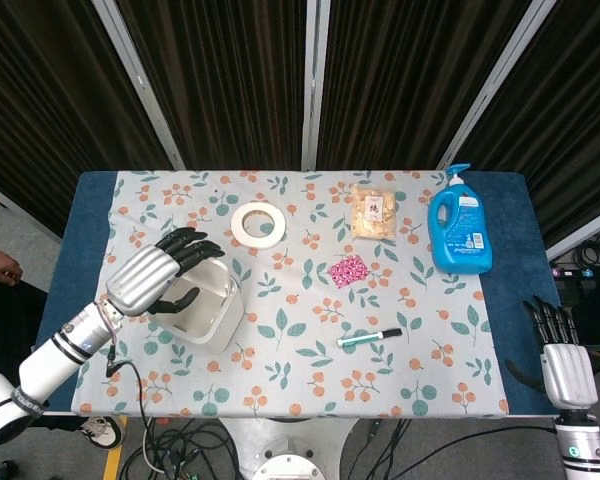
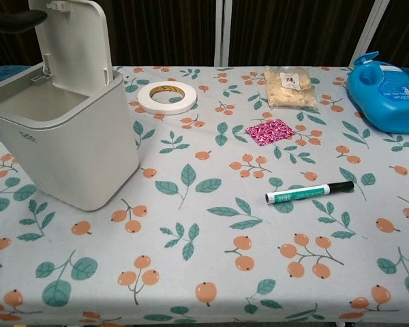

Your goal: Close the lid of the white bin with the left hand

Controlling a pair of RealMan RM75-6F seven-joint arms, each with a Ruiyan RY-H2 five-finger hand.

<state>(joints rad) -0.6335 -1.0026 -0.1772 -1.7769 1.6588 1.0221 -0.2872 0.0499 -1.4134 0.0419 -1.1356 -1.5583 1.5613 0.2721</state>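
- White bin [image 1: 208, 305], head view, left of centre: left hand [image 1: 158, 272] hovers over it, fingers apart, holding nothing. Right hand [image 1: 560, 350] idles lower right, empty, fingers apart.
- Chest view, upper left: lid [image 2: 78, 37] upright, a dark fingertip [image 2: 13, 19] at its upper left edge. Approach step; next, push the lid forward and down.

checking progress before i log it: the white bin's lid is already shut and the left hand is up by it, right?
Not quite. The lid of the white bin stands open, upright above the rim, as the chest view shows. The left hand is indeed up by it.
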